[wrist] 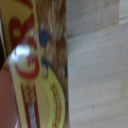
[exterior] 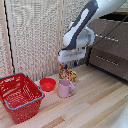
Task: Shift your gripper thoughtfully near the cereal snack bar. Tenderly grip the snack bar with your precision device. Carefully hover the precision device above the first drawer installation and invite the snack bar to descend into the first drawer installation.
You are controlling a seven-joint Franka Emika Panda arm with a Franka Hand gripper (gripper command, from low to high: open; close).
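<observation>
Hand (exterior: pixel 70 63) directly above upright cereal snack bar (exterior: pixel 67 74) beside pink mug (exterior: pixel 64 88), fingers spread wide.

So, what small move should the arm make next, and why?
Probably lower a little and close the claw: it hovers just above the upright cereal snack bar behind the pink mug, and the wrist view shows the packet very near. No grip is visible.

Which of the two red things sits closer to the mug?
The small red bowl, almost touching the pink mug. The red basket sits farther off, toward the exterior view's left.
</observation>
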